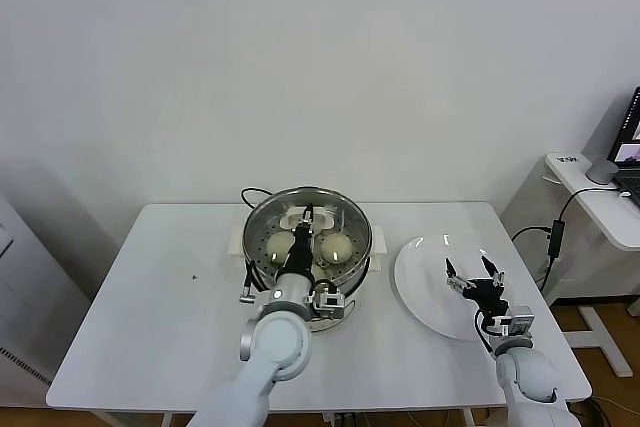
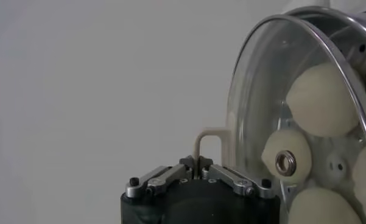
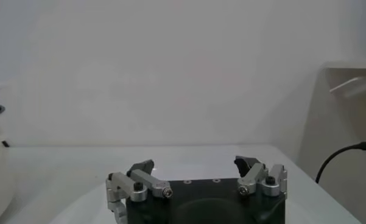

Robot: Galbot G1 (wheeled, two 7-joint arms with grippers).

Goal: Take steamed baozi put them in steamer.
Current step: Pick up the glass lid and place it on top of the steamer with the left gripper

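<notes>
One white table (image 1: 150, 317) carries everything: one steamer (image 1: 307, 247) near its middle, one white plate (image 1: 425, 292) just beside it on the robot's right, and a black cord (image 1: 252, 193) trailing from behind the pot. The task looks close to finished, since the plate is bare and the baozi (image 1: 336, 245) sit inside the steamer under one glass lid (image 2: 256, 109). From the head view two buns show plainly through the glass, side by side; the left wrist view, looking through the same lid, shows three pale domes and the edge of what may be a fourth, so I count three for sure and cannot confirm the fourth. The left gripper (image 1: 305, 230) reaches over the pot's centre, its fingers pressed together on the lid's cream handle (image 2: 208, 141), which rises as a thin loop between the fingertips in the wrist view. Whether the lid is fully seated on the rim or tilted I cannot tell; my judgement is that what is left is to let go of the handle and draw the arm away. The right gripper (image 1: 476, 283) hangs over the empty plate with its fingers spread wide and nothing between them, apparently idle. Off to the robot's right stands one small side desk (image 1: 600, 197) with a cable hanging from it.
</notes>
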